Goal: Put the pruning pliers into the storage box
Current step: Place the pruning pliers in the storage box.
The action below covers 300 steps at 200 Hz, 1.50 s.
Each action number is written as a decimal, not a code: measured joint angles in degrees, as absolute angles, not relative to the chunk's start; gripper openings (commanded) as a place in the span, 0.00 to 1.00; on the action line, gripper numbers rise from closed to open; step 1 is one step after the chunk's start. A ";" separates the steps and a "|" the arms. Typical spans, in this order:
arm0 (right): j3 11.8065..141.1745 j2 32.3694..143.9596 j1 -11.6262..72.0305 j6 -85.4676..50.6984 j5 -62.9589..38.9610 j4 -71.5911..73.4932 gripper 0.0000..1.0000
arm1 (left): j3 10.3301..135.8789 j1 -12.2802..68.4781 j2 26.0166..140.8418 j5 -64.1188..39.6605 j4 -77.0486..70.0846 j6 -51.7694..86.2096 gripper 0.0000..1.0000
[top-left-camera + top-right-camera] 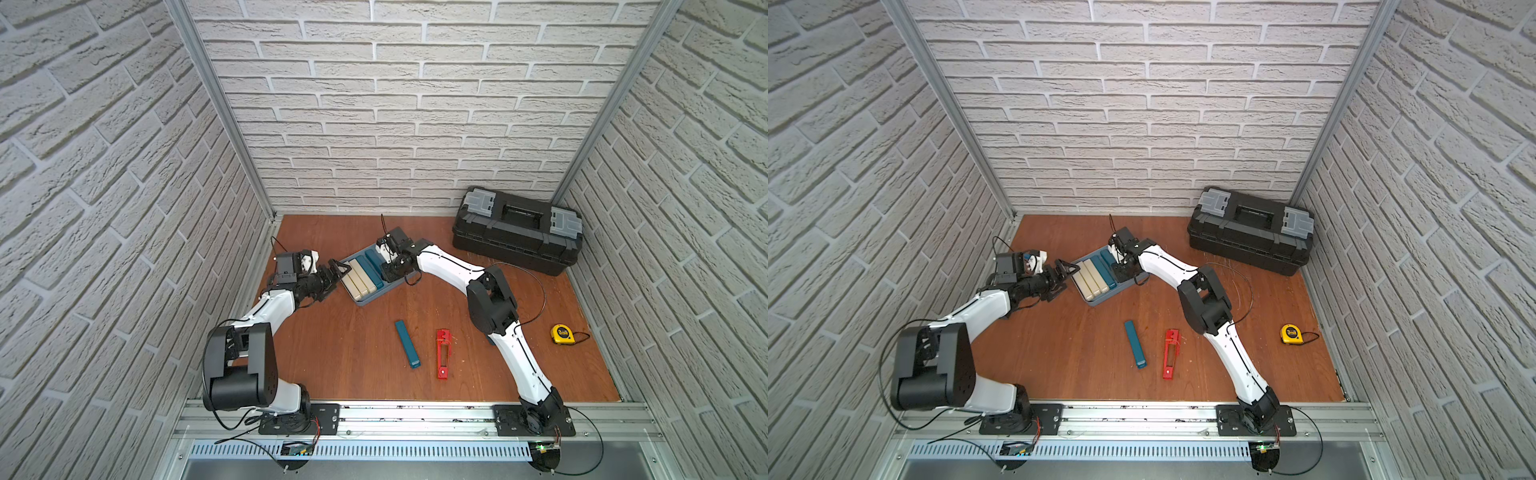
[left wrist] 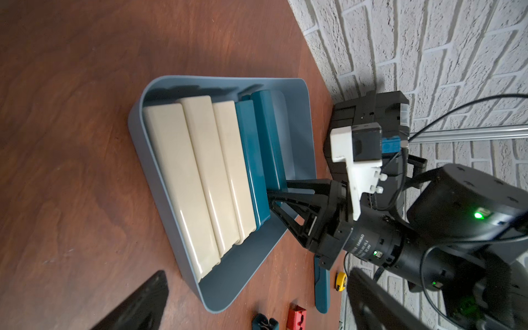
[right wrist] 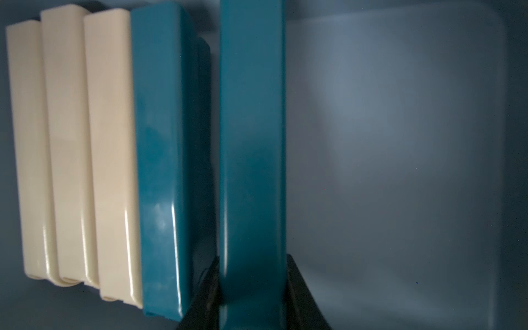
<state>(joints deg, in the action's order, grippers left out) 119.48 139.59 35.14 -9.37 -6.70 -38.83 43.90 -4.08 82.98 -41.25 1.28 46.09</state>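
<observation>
Teal plastic pruning-plier bar (image 3: 253,143) sits pinched by the right gripper (image 3: 253,285) inside the shallow light-blue storage tray (image 3: 400,143), left gripper (image 1: 337,275) spread wide beside its wall.

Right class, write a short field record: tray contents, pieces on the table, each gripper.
Storage box: three beige pliers, one teal plier
Right gripper: shut on second teal plier, within the box
Left gripper: open, beside the box
On table: loose teal plier, red plier
Elsewhere: black toolbox, yellow tape measure
</observation>
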 measured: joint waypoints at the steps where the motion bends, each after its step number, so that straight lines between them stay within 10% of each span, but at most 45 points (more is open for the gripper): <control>1: 119.48 139.61 35.14 -9.37 -6.70 -38.83 0.03 | 43.88 -4.08 82.98 -41.25 1.28 46.09 0.98; 72: 120.11 140.11 35.09 -8.97 -6.79 -38.74 0.03 | 43.59 -4.08 82.98 -41.28 1.19 46.17 0.98; 188: 120.11 140.16 35.07 -8.23 -7.14 -38.81 0.40 | 43.48 -4.08 82.00 -41.43 1.28 46.28 0.98; 300: 120.09 139.65 35.07 -8.03 -7.84 -39.77 0.42 | 43.46 -4.08 80.93 -41.41 1.30 46.33 0.98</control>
